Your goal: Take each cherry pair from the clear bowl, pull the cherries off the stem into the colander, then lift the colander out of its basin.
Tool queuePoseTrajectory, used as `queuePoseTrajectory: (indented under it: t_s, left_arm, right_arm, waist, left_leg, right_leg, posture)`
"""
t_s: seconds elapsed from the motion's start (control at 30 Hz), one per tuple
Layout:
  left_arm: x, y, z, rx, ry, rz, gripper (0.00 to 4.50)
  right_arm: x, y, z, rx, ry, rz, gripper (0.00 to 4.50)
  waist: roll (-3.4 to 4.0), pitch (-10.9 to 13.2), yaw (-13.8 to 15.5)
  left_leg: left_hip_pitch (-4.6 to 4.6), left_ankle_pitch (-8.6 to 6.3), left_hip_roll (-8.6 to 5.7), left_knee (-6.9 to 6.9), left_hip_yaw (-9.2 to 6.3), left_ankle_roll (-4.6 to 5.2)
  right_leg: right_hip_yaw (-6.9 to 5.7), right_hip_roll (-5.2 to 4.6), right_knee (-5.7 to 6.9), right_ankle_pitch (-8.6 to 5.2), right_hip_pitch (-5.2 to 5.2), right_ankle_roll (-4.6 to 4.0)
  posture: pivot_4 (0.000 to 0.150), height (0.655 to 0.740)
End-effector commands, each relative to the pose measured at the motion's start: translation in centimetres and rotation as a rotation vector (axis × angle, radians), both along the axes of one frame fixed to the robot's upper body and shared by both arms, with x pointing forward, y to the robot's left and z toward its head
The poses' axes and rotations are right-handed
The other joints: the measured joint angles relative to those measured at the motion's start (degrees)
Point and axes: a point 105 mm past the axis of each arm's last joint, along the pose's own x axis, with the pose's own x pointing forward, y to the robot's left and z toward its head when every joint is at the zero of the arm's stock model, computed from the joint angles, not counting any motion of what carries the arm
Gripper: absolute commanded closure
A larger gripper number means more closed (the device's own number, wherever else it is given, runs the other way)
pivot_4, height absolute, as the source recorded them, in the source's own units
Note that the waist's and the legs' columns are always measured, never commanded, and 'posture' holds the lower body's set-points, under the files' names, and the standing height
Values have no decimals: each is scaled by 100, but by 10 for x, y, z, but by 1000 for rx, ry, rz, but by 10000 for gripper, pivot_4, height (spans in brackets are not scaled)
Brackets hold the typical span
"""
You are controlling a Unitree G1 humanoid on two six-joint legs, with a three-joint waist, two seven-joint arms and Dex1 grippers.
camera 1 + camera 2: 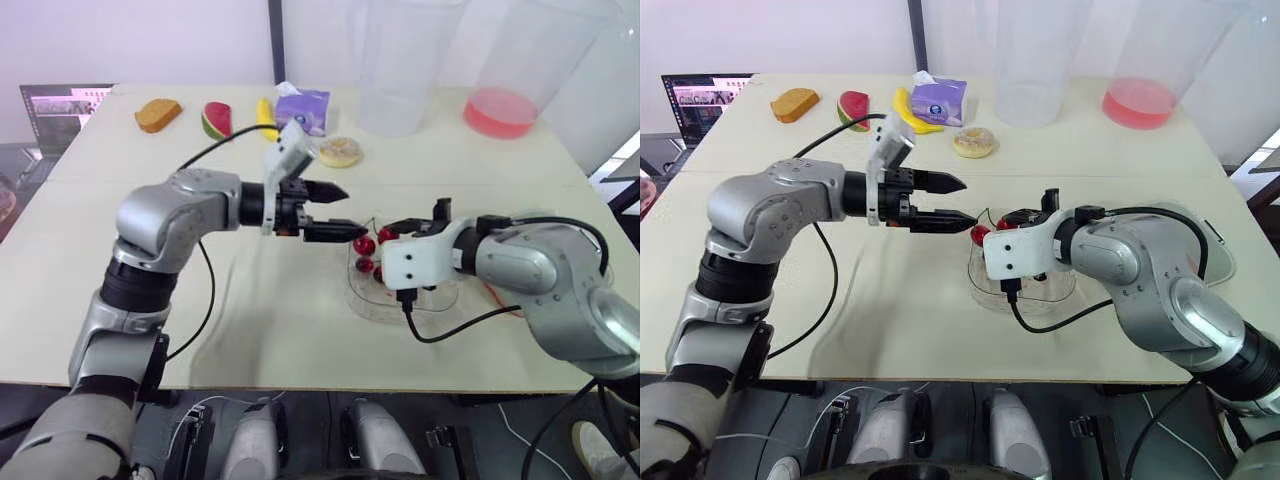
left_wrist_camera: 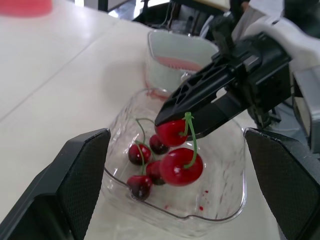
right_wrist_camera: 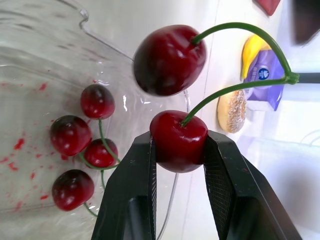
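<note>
We recorded the right tool (image 3: 179,142) clamped on one cherry of a glossy red, green-stemmed cherry pair (image 2: 181,167), held above the clear plastic bowl (image 1: 365,305) at frame centre on the pale counter (image 1: 270,330). The left tool (image 1: 352,210) stood wide open just beside the pair.

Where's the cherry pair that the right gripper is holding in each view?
Left eye: cherry pair mid-picture, over the clear bowl.
Right eye: same place.
Left wrist: hanging from the right gripper.
Right wrist: one cherry pinched between the fingers.
Shared landmark: the clear bowl.
</note>
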Motion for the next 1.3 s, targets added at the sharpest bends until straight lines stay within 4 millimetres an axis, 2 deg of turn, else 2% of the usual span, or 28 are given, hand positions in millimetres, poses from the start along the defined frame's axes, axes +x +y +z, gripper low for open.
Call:
queuePoseTrajectory:
  t_s: [0.03, 0.27, 0.5, 0.6, 0.83, 1.3]
  left_arm:
    - [-1, -10, 10, 8, -54, 12, 0]
    - [1, -25, -2, 9, -50, 58, 0]
    - [5, -27, -7, -2, -37, 82, 0]
    - [5, -28, -8, -6, -26, 81, 8854]
    - [6, -29, -9, -15, -11, 85, 44364]
    - [6, -27, -6, -25, 3, 73, 44364]
  right_arm:
    - [1, 0, 10, -14, -48, 2, 36584]
    - [1, 1, 11, -11, -39, 1, 36584]
    - [1, 0, 10, -13, -33, -1, 36584]
    - [1, 0, 10, -12, -30, -2, 36588]
    - [1, 0, 10, -12, -23, -4, 36588]
    - [-2, -1, 7, 23, 9, -14, 36588]
  waist:
    - [0, 0, 14]
    - [0, 0, -2]
    - [0, 0, 1]
    - [0, 0, 0]
    - [0, 0, 1]
    - [0, 0, 2]
  left_leg:
    - [-1, 0, -1, 0, 0, 1]
    - [0, 0, -1, 0, -3, 0]
    - [0, 0, -1, 0, -3, 0]
    - [0, 0, -1, 0, -3, 0]
    - [0, 0, -2, 0, -3, 0]
    - [0, 0, -2, 0, -3, -1]
  right_leg:
    - [-1, -1, -1, 0, 1, 0]
    - [0, 0, 0, 0, 2, 0]
    - [0, 0, 0, 0, 2, 0]
    - [0, 0, 0, 0, 2, 0]
    - [0, 0, 0, 0, 2, 0]
    - [-1, 0, 0, 0, 2, 0]
  posture:
    - [1500, 7400]
    - [1500, 7400]
    - [1500, 7400]
    - [1500, 7400]
    - [1500, 7400]
    - [1500, 7400]
